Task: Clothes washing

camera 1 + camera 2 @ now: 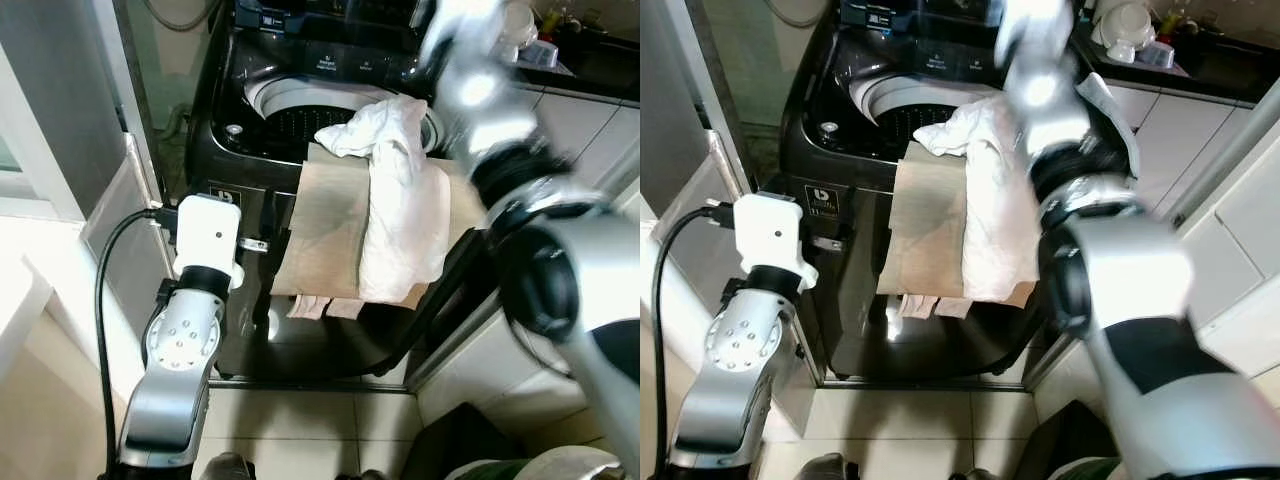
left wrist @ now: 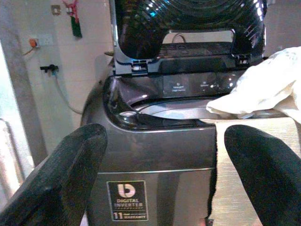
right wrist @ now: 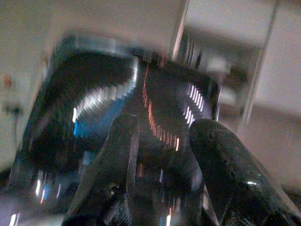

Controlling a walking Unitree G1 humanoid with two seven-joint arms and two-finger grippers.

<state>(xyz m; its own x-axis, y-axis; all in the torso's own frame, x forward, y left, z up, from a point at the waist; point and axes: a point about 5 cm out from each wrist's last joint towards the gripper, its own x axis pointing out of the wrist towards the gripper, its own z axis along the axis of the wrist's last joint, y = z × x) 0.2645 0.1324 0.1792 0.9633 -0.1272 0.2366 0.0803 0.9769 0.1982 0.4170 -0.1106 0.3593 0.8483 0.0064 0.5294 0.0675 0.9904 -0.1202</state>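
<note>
Clothes — a white garment and a tan cloth — lie draped over the front rim of the washing machine, hanging down its dark front panel; the white piece's upper bunch sits at the edge of the drum opening. A pinkish hem peeks out below the tan cloth.

Handling, as a judgement: both pieces look light, soft and limp, with no stiffness to push against. They should fold and sag wherever lifted and may slide off the smooth rim if tugged downward. The best hold appears to be the bunched white folds at the rim, where a pinch gathers several layers; the flat tan sheet offers less to grip except at its free edge.

Left end effector — fingers spread wide, holding nothing, facing the machine's front beside the tan cloth's edge. The lid stands raised.

Right end effector — fingers a little apart with nothing visible between them; the wrist view is blurred, facing a dark shiny surface. The right arm reaches over the clothes toward the machine's top.
</note>
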